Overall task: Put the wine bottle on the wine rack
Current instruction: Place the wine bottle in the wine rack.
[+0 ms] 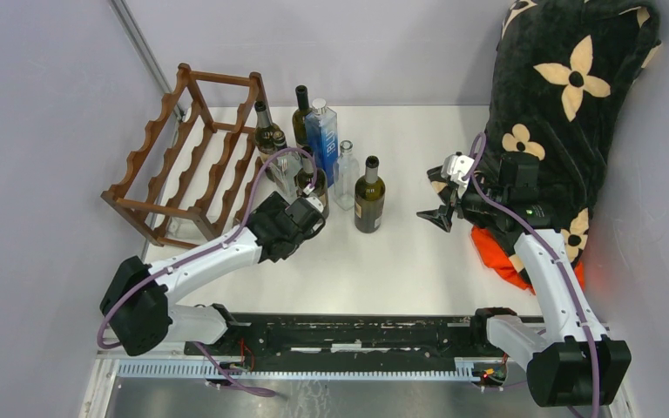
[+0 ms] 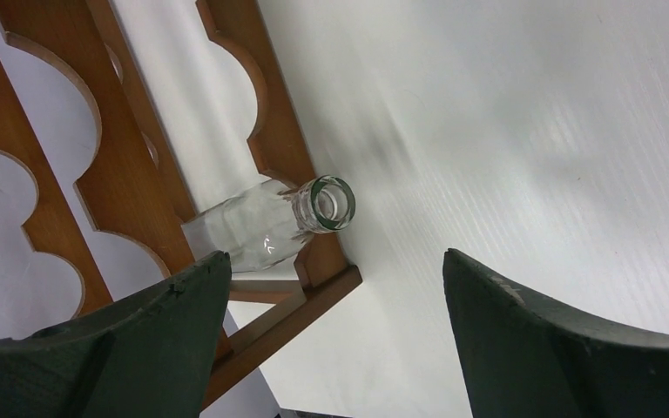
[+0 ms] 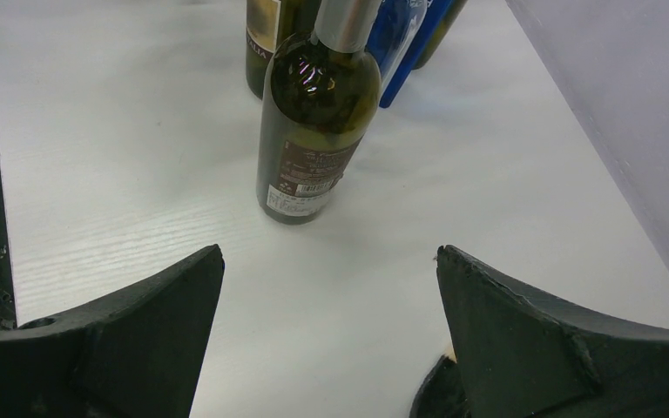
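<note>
Wine bottle (image 2: 253,231), one in number and of clear glass, is seen lying on its side at an end corner of the wine rack (image 2: 113,174), its body behind a scalloped rail and its round open mouth pointed out over the white table (image 2: 531,131). One rack is counted: reddish-brown wood, rails cut in wavy scallops, joined by straight crossbars. The left gripper (image 2: 331,261) is held over the bottle's neck with its two dark fingers spread wide, nothing between them. Seven more bottles are found standing just beside the rack: four of dark glass, one square-sided blue bottle (image 1: 322,131) and two clear bottles (image 1: 345,170). The right gripper (image 3: 331,252) is likewise spread wide and empty, faced toward the nearest dark bottle (image 3: 314,113). One black cloth (image 1: 575,87) patterned with cream flowers is heaped at the right
</note>
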Controlling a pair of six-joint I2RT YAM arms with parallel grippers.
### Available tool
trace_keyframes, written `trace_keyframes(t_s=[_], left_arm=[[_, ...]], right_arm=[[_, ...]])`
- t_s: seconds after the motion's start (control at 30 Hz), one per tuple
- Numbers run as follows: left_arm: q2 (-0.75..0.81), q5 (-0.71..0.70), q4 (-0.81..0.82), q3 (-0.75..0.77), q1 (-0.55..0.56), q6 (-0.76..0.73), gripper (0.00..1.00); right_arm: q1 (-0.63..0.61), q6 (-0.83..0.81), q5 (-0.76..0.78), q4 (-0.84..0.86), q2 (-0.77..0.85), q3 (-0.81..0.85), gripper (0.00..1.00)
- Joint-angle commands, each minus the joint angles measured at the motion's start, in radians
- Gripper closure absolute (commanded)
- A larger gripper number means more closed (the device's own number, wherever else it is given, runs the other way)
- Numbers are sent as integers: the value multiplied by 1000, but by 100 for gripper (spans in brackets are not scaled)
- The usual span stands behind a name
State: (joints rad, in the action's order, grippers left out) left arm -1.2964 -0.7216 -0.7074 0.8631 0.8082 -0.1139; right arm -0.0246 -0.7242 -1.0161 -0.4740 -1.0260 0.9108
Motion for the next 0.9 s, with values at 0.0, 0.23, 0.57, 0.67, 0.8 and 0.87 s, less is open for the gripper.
trace_keyframes(t_s=[0.0, 0.23, 0.57, 0.67, 0.8, 0.87], left_arm=[[45, 36, -6, 23, -3, 36, 5], [84, 118, -7, 33, -3, -8, 6], [122, 198, -25, 125, -3, 42, 9], [134, 223, -33, 182, -3, 94, 9], [164, 261, -26, 243, -4, 218, 7], [178, 282, -22, 257, -5, 318, 6]], right_arm=[[-4, -17, -2, 8, 6, 36, 2], [-4, -17, -3, 9, 1, 40, 2], [-5, -46, 2, -16, 3, 54, 2], [-5, -66, 4, -38, 4, 63, 2], [-5, -80, 4, -52, 5, 69, 2], [-5, -79, 4, -52, 7, 69, 2]])
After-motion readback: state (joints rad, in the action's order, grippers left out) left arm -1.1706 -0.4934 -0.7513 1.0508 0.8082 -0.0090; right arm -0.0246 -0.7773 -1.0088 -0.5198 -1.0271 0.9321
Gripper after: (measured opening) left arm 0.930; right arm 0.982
